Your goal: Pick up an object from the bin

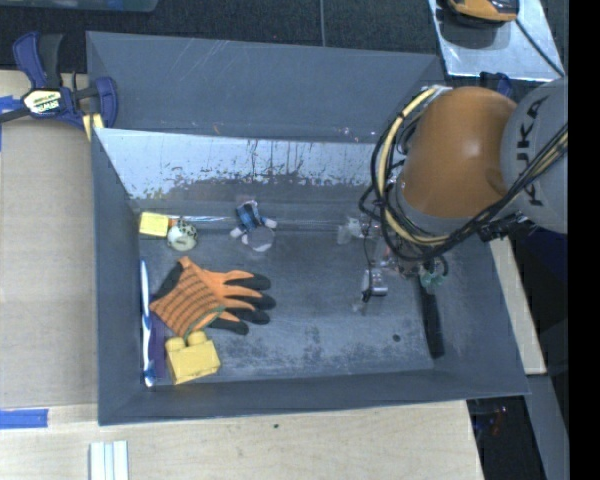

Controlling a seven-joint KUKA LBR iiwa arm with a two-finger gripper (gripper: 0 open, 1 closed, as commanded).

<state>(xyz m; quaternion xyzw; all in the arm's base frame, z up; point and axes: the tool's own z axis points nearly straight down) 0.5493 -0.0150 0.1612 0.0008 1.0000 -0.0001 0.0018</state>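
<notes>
My gripper hangs below the arm's wrist, over the bin floor right of the middle, with nothing visible in it. A black pen-like stick lies just to its right, near the bin's right wall. To the left, beyond a stretch of floor, a small blue and white object lies by the back wall. An orange and black striped glove lies flat in the left part of the bin.
A yellow block sits in front of the glove, and a smaller yellow piece with a round pale object lies behind it. A thin white and blue stick runs along the left wall.
</notes>
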